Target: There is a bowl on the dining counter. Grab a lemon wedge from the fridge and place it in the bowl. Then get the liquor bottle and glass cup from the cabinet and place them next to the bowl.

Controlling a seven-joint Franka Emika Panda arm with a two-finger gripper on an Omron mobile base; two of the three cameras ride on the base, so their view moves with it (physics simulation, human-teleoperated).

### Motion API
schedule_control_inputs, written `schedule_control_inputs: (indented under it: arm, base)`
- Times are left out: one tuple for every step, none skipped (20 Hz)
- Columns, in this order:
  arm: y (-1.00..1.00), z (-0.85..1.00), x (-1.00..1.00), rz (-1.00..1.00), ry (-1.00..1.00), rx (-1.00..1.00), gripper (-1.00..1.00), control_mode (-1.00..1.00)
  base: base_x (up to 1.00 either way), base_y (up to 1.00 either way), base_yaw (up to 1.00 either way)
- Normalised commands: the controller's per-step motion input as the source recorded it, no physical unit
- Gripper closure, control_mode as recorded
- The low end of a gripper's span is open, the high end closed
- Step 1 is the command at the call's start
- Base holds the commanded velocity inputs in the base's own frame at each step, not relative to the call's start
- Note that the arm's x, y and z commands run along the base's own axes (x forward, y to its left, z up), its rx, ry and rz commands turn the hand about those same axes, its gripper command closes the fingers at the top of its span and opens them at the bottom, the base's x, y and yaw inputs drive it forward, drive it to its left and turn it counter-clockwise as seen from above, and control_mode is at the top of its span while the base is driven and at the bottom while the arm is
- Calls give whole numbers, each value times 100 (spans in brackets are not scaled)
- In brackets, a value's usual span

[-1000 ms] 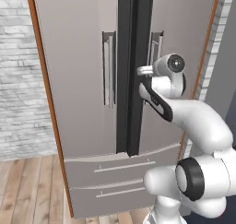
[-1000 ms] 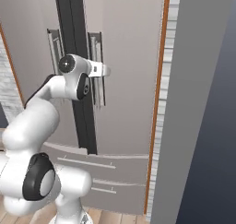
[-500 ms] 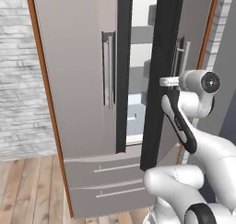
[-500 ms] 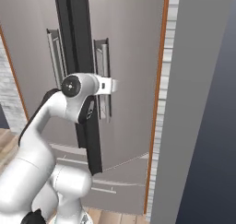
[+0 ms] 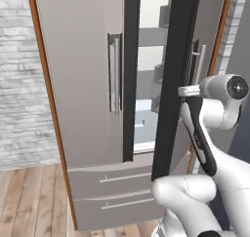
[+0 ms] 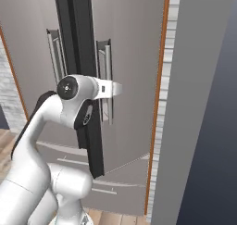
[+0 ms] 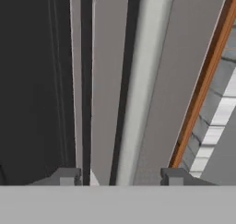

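So the tall grey French-door fridge (image 5: 83, 85) has its right-hand door (image 6: 129, 71) swung partway out, dark edge facing the left base camera, and you can see pale shelves (image 5: 151, 36) inside through the gap. No lemon wedge I can make out in there, the interior is too washed out to tell. The white arm's two-finger gripper (image 7: 120, 174) sits right at that door's vertical silver bar handle (image 7: 136, 80), with the handle running up between the two dark fingertips (image 7: 67, 176). The jaws are spread, one tip each side of the bar with a gap showing, not pinching it. The left door is closed, and two drawers (image 5: 117, 187) sit below.
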Motion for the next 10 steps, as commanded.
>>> schedule_control_inputs:
  arm:
    - [10,29,-100,0,0,-14,-100,-100]
    - [5,37,-100,0,0,-17,-100,-100]
    - [20,40,-100,0,1,-19,-100,-100]
    - [28,43,-100,0,1,-21,-100,-100]
    - [47,41,-97,0,6,-25,-100,-100]
    - [55,41,-91,0,8,-26,-100,-100]
    - [67,38,-77,0,11,-27,-100,-100]
    - [76,38,-74,0,11,-31,-100,-100]
    - [78,36,-71,0,10,-32,-100,-100]
    - [82,36,-61,0,10,-33,-100,-100]
  base:
    - [0,0,0]
    - [0,0,0]
    - [0,0,0]
    - [0,0,0]
    - [0,0,0]
    - [0,0,0]
    - [0,0,0]
    - [0,0,0]
    - [0,0,0]
    - [0,0,0]
